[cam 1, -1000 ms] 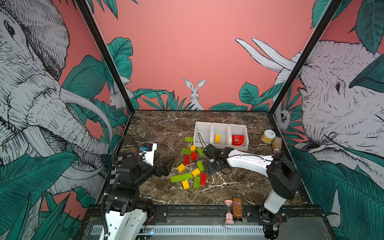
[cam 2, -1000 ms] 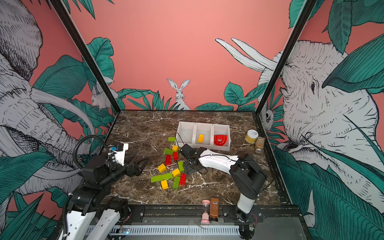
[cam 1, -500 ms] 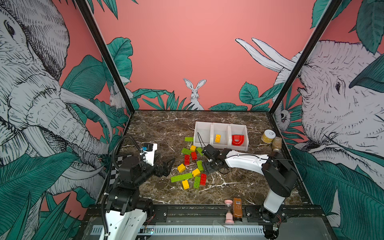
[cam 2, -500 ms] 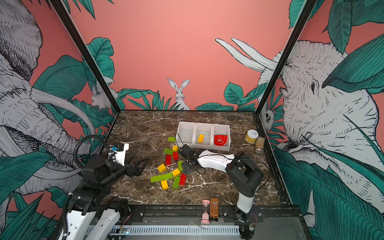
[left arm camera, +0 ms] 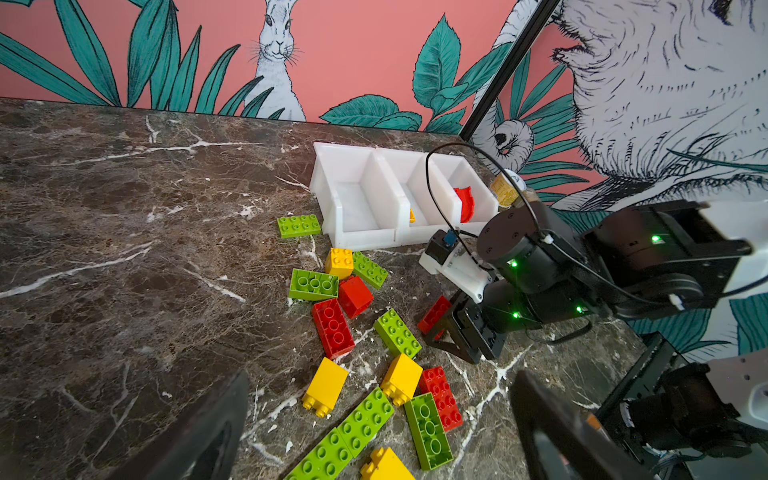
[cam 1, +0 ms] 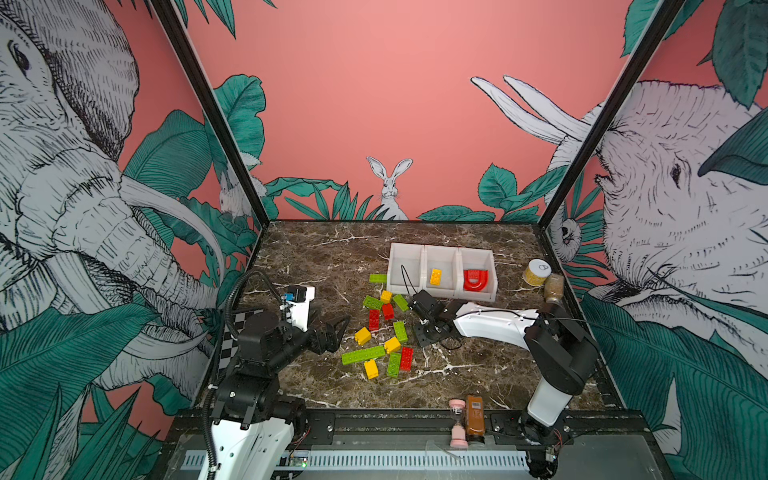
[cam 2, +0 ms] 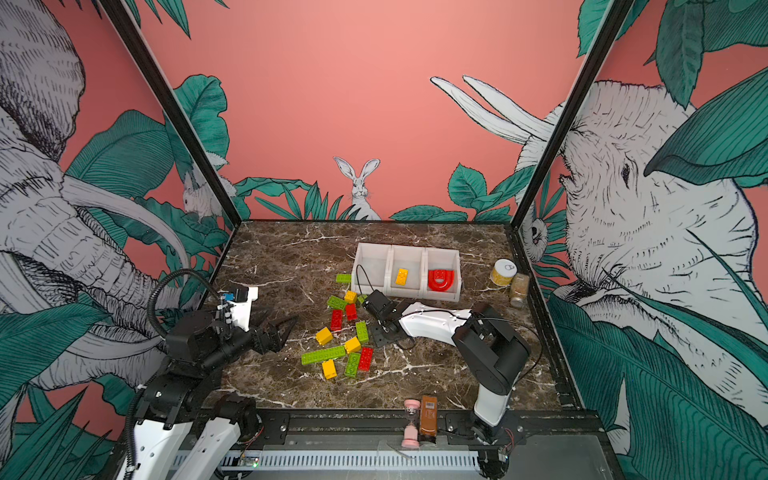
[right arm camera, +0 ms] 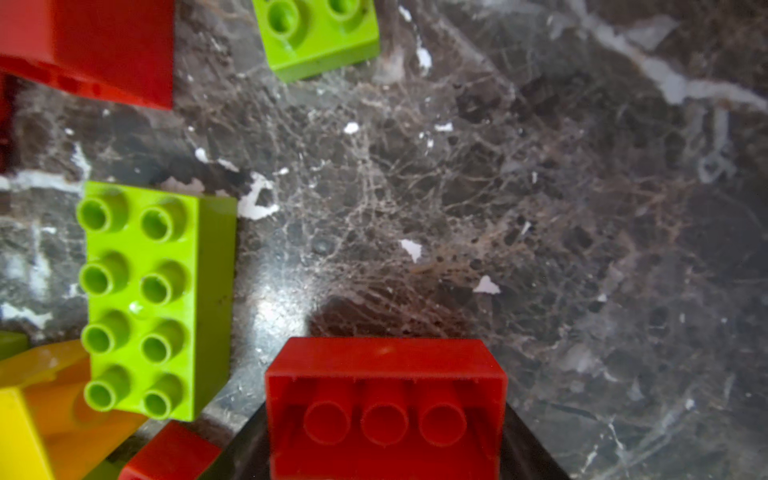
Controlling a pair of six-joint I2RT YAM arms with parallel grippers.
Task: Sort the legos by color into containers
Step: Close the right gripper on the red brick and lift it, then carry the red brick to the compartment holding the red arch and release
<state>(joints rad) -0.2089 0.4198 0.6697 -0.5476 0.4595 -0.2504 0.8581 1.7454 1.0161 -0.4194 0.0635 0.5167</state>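
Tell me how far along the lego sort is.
Done: one yellow brick in the middle bin and the red arch in the right bin; the left bin is empty. In hand: the right gripper has a red brick between its jaws. The left gripper is open. Left: about a dozen loose bricks on the table.

The left arm (cam 1: 266,345) sits folded up near its base with the wrist about level. The left gripper (cam 1: 340,334) hangs high above the table, jaws spread wide. The right arm (cam 1: 494,324) reaches out long and low, wrist bent downward. The right gripper (cam 1: 430,334) has a red brick (right arm camera: 386,386) pinched between its jaws, hollow side facing the wrist.
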